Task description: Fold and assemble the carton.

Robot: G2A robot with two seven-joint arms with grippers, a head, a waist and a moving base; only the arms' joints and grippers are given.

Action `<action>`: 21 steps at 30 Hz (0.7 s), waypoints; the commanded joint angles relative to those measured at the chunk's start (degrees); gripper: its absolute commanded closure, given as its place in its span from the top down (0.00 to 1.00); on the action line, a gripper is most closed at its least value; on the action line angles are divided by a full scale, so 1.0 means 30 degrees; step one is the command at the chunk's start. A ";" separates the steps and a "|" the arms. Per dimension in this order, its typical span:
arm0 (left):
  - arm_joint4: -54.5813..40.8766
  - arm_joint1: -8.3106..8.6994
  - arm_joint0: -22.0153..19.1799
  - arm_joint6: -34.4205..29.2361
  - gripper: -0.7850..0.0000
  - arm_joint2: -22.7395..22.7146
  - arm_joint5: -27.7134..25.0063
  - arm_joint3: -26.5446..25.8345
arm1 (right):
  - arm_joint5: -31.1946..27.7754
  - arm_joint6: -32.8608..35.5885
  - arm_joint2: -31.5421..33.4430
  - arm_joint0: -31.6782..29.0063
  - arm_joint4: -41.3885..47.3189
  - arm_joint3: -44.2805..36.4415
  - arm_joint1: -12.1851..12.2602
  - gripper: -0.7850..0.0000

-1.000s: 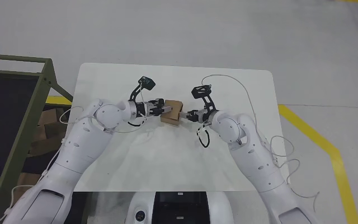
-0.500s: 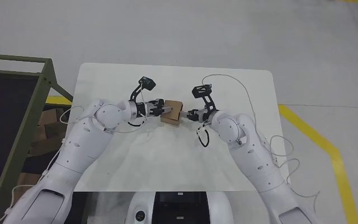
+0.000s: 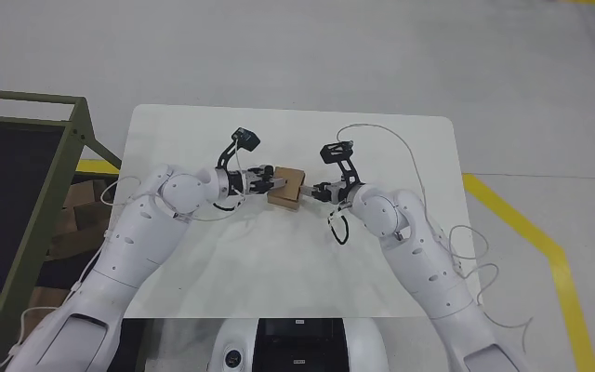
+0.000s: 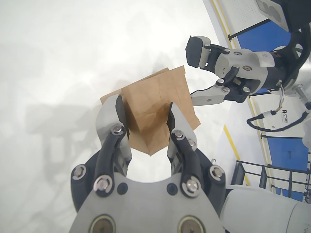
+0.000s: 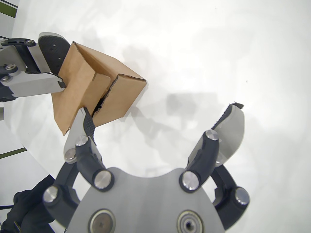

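White desk (image 3: 279,265) on a plain grey floor, nothing fancy. The brown carton (image 3: 285,188) is over the desk's middle, half-formed, and I can't tell if its lower corner actually touches the surface. Left pincer (image 4: 145,112) is clamped narrow on one end of the carton, pads gripping across its width, which looks like it's only there to steady the thing. Right pincer (image 5: 159,112) sits at the carton's opposite end, spread wide. One finger (image 5: 79,129) touches the ragged seam between two flaps and the other is well clear of the carton, so my guess is it's lined up to push a flap in. The carton's open mouth faces the right pincer, and its long axis seems to run pincer to pincer
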 commanded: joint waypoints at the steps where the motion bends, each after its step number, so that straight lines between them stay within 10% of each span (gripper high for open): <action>1: -0.0008 -0.0007 -0.0001 -0.0003 0.47 0.0010 -0.0033 0.0057 | -0.0009 0.0007 -0.0028 0.0027 0.0006 0.0034 0.0003 1.00; 21: 0.0067 -0.0078 -0.0062 -0.0029 0.46 0.0121 -0.0026 0.0223 | -0.0019 -0.0495 0.0315 -0.0353 0.0064 -0.0585 0.0170 1.00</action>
